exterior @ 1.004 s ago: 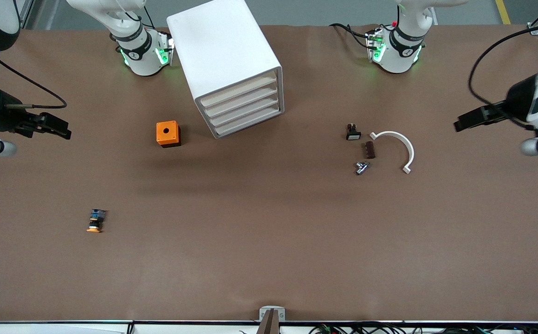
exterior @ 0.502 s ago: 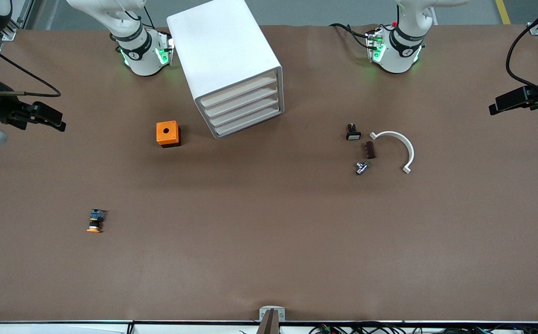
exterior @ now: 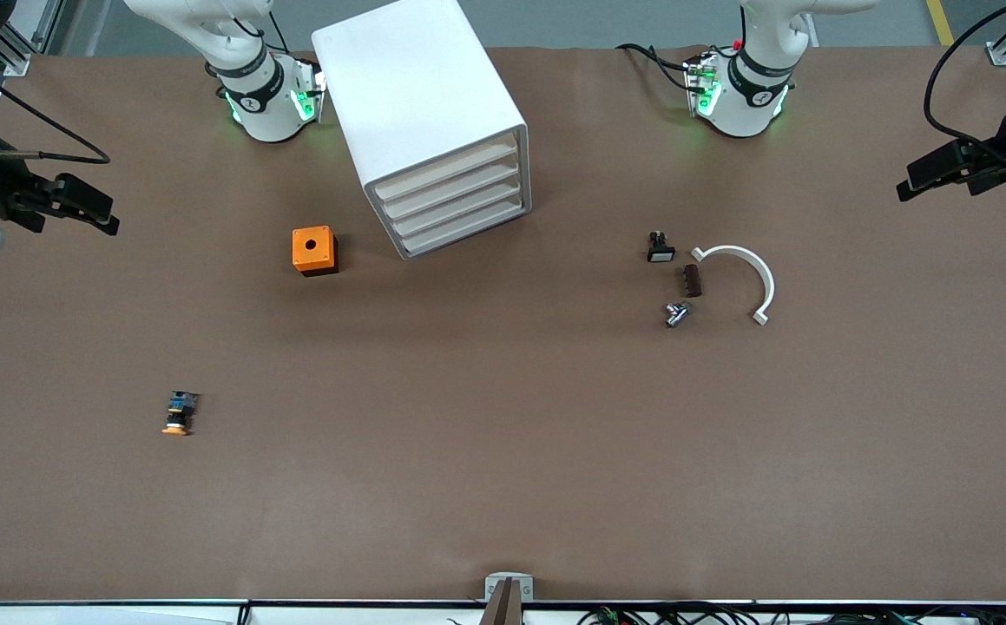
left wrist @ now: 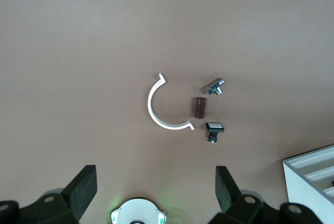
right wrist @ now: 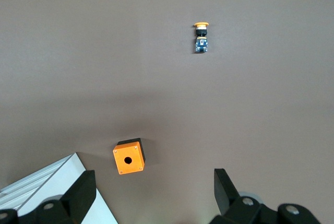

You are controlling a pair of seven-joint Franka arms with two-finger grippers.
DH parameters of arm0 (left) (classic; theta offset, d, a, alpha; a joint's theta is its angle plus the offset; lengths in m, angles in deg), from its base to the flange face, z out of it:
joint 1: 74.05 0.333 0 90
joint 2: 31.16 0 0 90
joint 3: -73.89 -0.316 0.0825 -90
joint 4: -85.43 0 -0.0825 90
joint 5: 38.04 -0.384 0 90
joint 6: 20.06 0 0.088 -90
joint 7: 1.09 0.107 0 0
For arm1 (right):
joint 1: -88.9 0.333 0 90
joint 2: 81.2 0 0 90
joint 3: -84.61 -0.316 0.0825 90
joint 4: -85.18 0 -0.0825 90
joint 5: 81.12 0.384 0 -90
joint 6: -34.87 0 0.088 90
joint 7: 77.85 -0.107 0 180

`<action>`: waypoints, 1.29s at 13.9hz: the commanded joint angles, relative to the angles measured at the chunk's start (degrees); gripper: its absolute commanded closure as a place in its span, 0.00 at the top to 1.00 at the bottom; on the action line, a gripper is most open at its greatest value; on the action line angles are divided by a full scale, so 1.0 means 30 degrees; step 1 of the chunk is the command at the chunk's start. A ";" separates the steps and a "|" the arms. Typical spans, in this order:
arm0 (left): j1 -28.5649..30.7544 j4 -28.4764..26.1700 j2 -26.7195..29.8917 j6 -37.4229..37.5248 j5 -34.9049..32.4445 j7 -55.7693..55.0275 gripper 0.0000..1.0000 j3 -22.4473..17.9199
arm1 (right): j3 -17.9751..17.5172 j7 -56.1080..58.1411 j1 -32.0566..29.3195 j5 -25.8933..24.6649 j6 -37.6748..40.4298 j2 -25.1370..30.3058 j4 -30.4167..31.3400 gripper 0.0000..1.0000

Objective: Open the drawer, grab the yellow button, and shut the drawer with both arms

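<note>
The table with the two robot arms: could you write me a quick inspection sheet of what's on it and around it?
Surface: brown table mat, flat.
Job's things: top drawer of the tall white box cabinet, shut like the three below; tiny orange-capped button lying on the mat near the right arm's end.
Clutter: orange cube with a round hole; black-and-white switch part; white half-ring; dark brown block; small metal fitting.
Grippers: left gripper and right gripper both open, empty, at the table's ends.
Cables: black cables on both arms.
Surroundings: grey floor.
</note>
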State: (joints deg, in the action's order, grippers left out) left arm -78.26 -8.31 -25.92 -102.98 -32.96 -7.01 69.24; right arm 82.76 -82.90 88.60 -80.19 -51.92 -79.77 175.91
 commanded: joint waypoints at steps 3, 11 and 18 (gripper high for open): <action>-0.0297 -0.0597 0.0482 -0.1215 -0.0609 0.0302 1.00 -0.0091 | 0.0000 -0.0164 -0.0134 0.0099 0.0073 0.0902 0.0634 1.00; -0.0414 0.1278 -0.2185 -0.2827 -0.0843 0.0331 1.00 -0.0061 | -0.0117 -0.0164 -0.0046 0.0070 -0.0453 0.2016 0.1777 1.00; -0.0385 0.1278 -0.1689 -0.2712 -0.0814 0.0302 1.00 0.0202 | -0.0030 0.0157 -0.0134 0.0099 -0.0600 0.2046 0.1777 1.00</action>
State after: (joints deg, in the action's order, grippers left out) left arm -79.10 -4.87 -31.83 -111.84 -34.03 -6.94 69.43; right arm 82.76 -82.88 88.60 -80.19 -52.68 -75.09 179.69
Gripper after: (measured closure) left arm 0.000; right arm 0.000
